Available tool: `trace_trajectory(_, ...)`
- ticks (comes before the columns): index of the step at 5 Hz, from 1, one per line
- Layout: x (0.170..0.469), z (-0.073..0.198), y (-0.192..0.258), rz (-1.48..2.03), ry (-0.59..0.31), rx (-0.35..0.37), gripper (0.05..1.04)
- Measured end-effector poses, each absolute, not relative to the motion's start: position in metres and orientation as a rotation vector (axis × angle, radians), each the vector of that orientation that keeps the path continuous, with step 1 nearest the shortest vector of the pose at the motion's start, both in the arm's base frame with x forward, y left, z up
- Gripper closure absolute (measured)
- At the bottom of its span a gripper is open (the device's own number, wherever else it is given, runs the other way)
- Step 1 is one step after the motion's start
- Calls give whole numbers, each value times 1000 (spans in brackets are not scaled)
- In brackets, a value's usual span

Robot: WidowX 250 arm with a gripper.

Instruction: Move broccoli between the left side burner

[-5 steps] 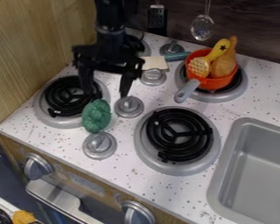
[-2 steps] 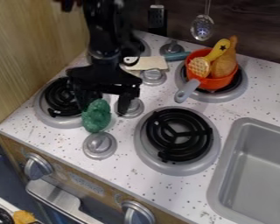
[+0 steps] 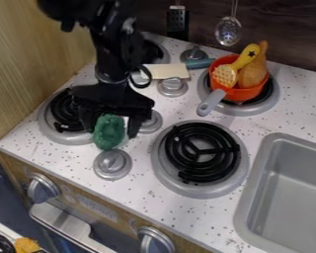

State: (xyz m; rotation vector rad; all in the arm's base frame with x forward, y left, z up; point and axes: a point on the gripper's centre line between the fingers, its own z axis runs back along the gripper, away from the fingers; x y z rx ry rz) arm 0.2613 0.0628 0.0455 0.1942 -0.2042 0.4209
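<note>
The arm [image 3: 111,54] is cut off by the top edge, and its dark parts there are hard to separate. The gripper [image 3: 110,127] covers part of the left burner [image 3: 63,109] behind it; its left finger almost melts into the black coil, so I cannot tell whether this finger touches the broccoli [image 3: 108,132]. The right finger covers one side of a knob [image 3: 151,122] just behind it. The back burner [image 3: 152,52], farther behind the gripper, is also partly hidden by the arm.

The gripper's fingers stand apart, one at each side of the broccoli. The broccoli is upright between them, at the front edge of the left burner, with a narrow light strip visible before the right finger.

Compared with the earlier frames, the gripper has come down and forward, now around the broccoli, which stays in its place. The knob behind is more covered than in the first frame.

To the right of the gripper is the front burner [image 3: 201,152]; farther back on that side, the orange pot [image 3: 245,94] sits on another burner.
</note>
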Motion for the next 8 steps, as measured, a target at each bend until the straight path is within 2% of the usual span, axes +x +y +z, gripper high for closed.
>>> trace_trajectory(1, 266, 40, 66, 422, -224, 167, 86)
trace_trajectory(2, 268, 35, 68, 406, -230, 159, 159)
trace_trajectory(3, 270, 29, 70, 399, -234, 139, 327)
trace_trajectory(4, 270, 27, 70, 382, -240, 125, 616)
trace_trajectory(5, 273, 28, 68, 345, -238, 115, 696)
trace_trajectory(6, 273, 30, 69, 356, -212, 135, 715)
trace_trajectory(7, 275, 43, 66, 425, -156, 171, 759)
trace_trajectory(8, 284, 70, 58, 462, -201, 193, 760)
